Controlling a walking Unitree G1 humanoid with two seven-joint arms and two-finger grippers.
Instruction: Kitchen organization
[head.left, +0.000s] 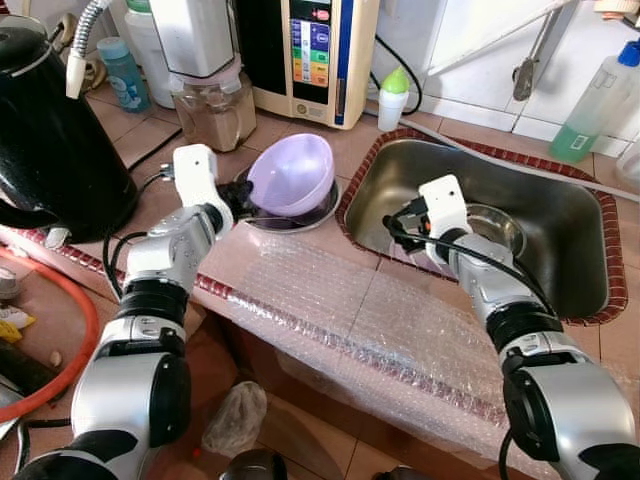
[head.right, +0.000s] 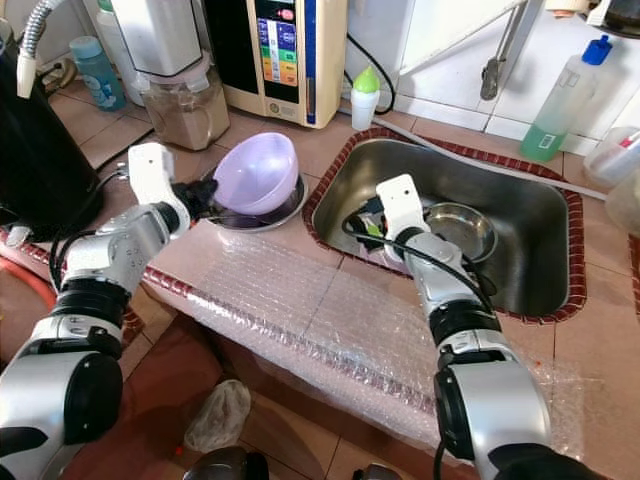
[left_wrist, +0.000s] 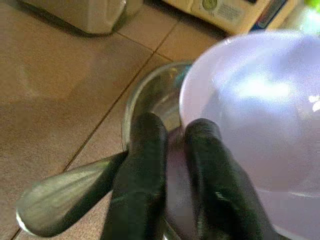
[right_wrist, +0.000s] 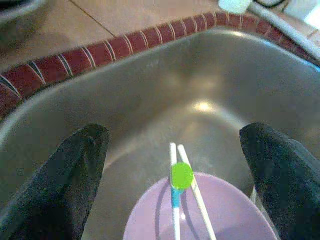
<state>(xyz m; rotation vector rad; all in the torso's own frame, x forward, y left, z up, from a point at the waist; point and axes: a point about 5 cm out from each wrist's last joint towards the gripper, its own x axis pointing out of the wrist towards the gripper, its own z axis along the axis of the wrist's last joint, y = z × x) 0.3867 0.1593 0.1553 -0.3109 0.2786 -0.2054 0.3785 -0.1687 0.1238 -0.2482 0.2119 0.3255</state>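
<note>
Lilac bowl (head.left: 292, 173) sits tilted on its side in a shallow steel pan (head.left: 322, 209) on the tiled worktop (head.left: 140, 135), just left of the steel sink (head.left: 560, 215); the left gripper (left_wrist: 172, 150) has its fingers (left_wrist: 145, 165) pinching the bowl's rim, one finger outside and one inside, with a utensil's rounded handle (left_wrist: 65, 197) showing beside them in the left wrist view. The right gripper (right_wrist: 175, 150) hangs inside the sink with its fingers (right_wrist: 75, 165) spread wide apart and holding nothing; below them lies a second lilac dish (right_wrist: 200, 210) with two white sticks (right_wrist: 192, 190) bearing a green dot across it, only partly in the picture. A small steel bowl (head.left: 495, 225) rests on the sink floor, half hidden by the right wrist. A sheet of bubble wrap (head.left: 340, 310) covers the worktop's front edge. Behind stand a cream appliance (head.left: 310, 55) with a panel of coloured buttons whose writing is too small to read, a blender jar (head.left: 210, 105) cut off at the top, a black kettle (head.left: 50, 130), a white bottle with a green cap (head.left: 393, 97), a blue-green bottle (head.left: 123, 72) and a clear bottle of green liquid (head.left: 590, 110); no label on any of them is legible.
</note>
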